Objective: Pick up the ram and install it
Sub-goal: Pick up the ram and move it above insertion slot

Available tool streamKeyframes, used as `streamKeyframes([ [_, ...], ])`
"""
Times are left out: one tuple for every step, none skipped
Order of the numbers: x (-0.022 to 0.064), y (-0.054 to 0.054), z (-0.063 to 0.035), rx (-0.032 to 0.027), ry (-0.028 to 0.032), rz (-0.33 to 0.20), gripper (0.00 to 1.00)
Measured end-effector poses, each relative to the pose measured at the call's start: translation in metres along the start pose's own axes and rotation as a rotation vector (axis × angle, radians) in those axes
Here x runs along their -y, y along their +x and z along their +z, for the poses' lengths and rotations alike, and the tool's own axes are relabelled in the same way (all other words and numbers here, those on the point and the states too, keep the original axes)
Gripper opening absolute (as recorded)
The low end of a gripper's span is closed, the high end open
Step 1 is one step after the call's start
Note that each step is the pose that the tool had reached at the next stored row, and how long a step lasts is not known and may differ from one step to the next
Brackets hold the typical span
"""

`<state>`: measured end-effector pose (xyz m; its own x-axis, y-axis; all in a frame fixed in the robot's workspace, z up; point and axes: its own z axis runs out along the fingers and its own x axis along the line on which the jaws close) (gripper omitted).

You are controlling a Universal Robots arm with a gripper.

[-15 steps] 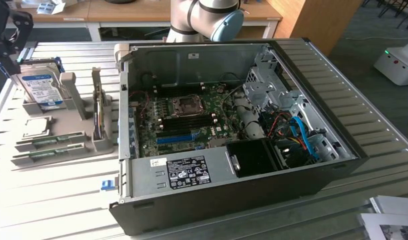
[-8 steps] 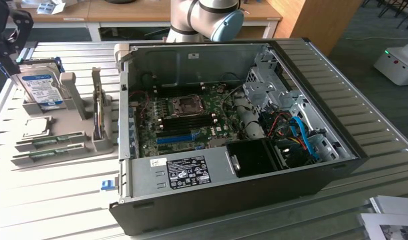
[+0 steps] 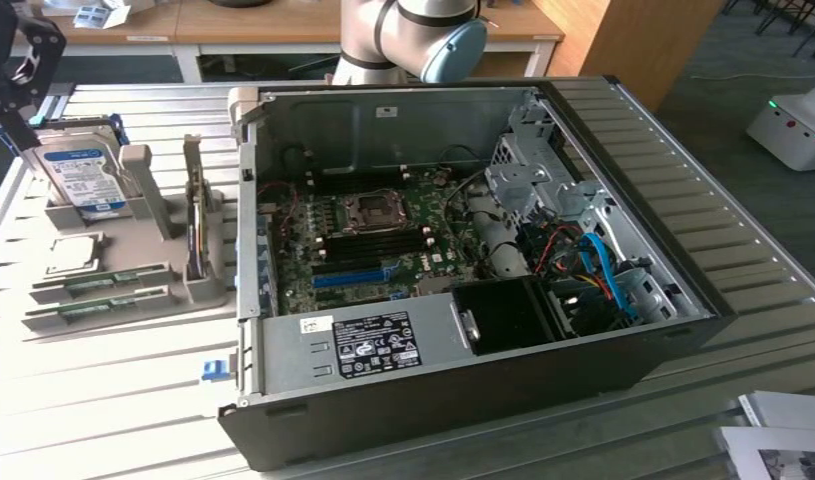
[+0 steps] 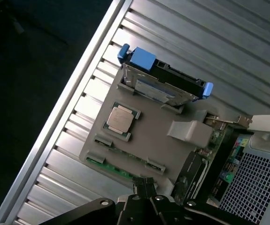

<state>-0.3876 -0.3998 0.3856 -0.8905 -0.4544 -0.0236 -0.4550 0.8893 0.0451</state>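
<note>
Two ram sticks, thin and green, lie side by side in the front slots of a grey holder at the exterior view's left: one ram and a second just in front of it. In the wrist view the ram shows as a green strip along the holder's edge. My black gripper hangs high above the holder, at the exterior view's upper left. Its fingers stand together with nothing between them, well above the ram.
The holder also carries an upright hard drive with blue clips, a square silver processor and an upright expansion card. The open computer case with its motherboard lies to the exterior view's right of the holder, on the ribbed metal table.
</note>
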Motion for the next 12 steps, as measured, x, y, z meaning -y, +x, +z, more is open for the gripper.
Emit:
streamKeyframes([
  [0.0000,0.0000,0.0000,-0.0007,-0.0004,-0.015,0.10],
  [0.0000,0.0000,0.0000,-0.0014,-0.0008,-0.032,0.10],
  [0.0000,0.0000,0.0000,-0.0021,-0.0011,-0.048,0.10],
  [0.0000,0.0000,0.0000,-0.0029,-0.0015,-0.064,0.10],
  [0.0000,0.0000,0.0000,-0.0037,-0.0019,-0.081,0.10],
  [0.0000,0.0000,0.0000,-0.0043,-0.0023,-0.095,0.10],
  [0.0000,0.0000,0.0000,-0.0049,-0.0026,-0.110,0.10],
  [0.0000,0.0000,0.0000,-0.0057,-0.0030,-0.125,0.10],
  [0.0000,0.0000,0.0000,-0.0063,-0.0033,-0.140,0.10],
  [0.0000,0.0000,0.0000,-0.0070,-0.0037,-0.155,0.10],
  [0.0000,0.0000,0.0000,-0.0078,-0.0041,-0.173,0.10],
  [0.0000,0.0000,0.0000,-0.0085,-0.0045,-0.189,0.10],
])
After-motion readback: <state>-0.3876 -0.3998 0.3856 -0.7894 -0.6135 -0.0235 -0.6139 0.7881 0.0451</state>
